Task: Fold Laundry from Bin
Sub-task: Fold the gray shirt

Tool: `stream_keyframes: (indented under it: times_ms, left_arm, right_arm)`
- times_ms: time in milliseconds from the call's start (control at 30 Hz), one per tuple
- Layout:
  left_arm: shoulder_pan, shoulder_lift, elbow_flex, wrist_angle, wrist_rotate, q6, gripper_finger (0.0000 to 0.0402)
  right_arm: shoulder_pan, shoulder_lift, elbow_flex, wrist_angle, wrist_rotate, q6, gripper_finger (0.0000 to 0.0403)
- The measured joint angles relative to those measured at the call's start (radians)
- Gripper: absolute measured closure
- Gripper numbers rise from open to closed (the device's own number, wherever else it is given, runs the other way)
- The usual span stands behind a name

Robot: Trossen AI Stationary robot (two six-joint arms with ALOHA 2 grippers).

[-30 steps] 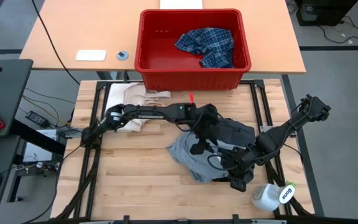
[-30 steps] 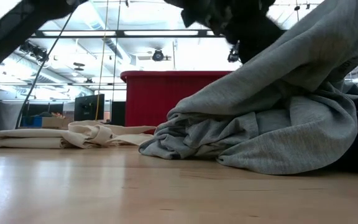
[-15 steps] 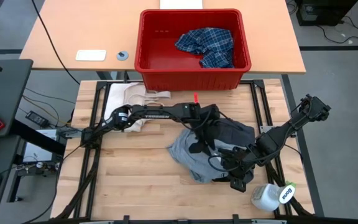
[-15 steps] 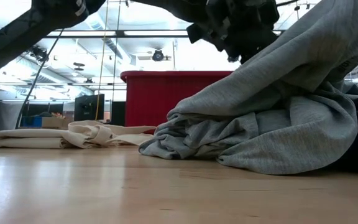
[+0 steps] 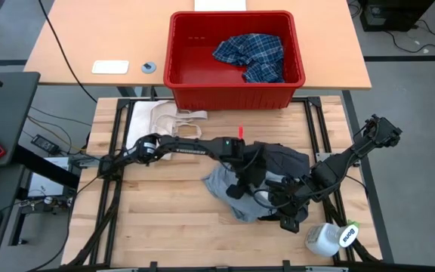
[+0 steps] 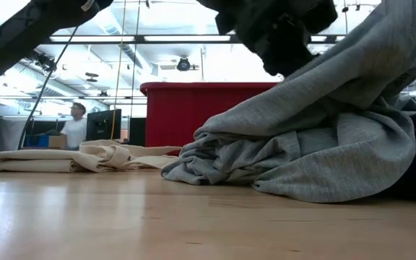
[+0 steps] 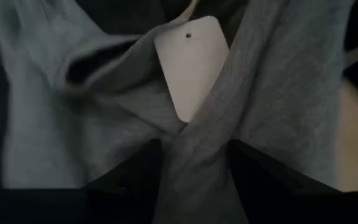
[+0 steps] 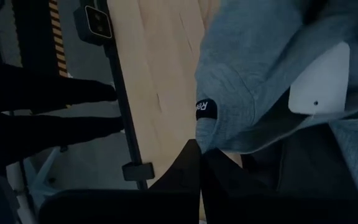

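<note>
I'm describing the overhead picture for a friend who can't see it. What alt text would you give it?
Seen from above, two dark robot arms meet over a light grey garment crumpled on a wooden table, beside a dark garment. Behind sits a red bin holding a plaid shirt.

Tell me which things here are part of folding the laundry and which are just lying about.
Part of the job: light grey garment, dark garment, plaid shirt, cream cloth with loops, red bin.

Just lying about: white bottle, white card.
</note>
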Motion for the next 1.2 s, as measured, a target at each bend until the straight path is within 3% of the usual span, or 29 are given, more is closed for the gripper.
stream_keyframes:
  times_ms: [100, 333, 667, 833, 1067, 1200]
  left_arm:
    - [-0.023, 0.0, 0.0, 0.049, -0.086, 0.066, 0.021]
    - [-0.007, -0.005, 0.0, 0.069, -0.173, 0.032, 0.021]
    - [0.043, -0.005, 0.0, -0.087, -0.177, 0.032, 0.0218]
    - [0.037, -0.005, 0.0, -0.089, -0.177, 0.077, 0.0267]
    - [0.032, -0.009, 0.057, -0.152, -0.177, 0.083, 0.0385]
    - [0.043, -0.021, 0.147, -0.314, -0.176, 0.062, 0.0388]
  right_arm:
    - [0.0, 0.0, 0.0, 0.0, 0.008, 0.003, 0.0398]
    - [0.001, 0.0, 0.0, 0.0, 0.012, 0.02, 0.0398]
    - [0.001, 0.0, 0.0, 0.001, 0.021, -0.002, 0.0398]
    - [0.002, -0.001, 0.0, 0.001, 0.02, -0.006, 0.0398]
    - [0.001, -0.001, 0.0, -0.078, 0.018, 0.002, 0.0398]
    - [-0.001, -0.024, 0.0, -0.173, 0.015, 0.019, 0.0394]
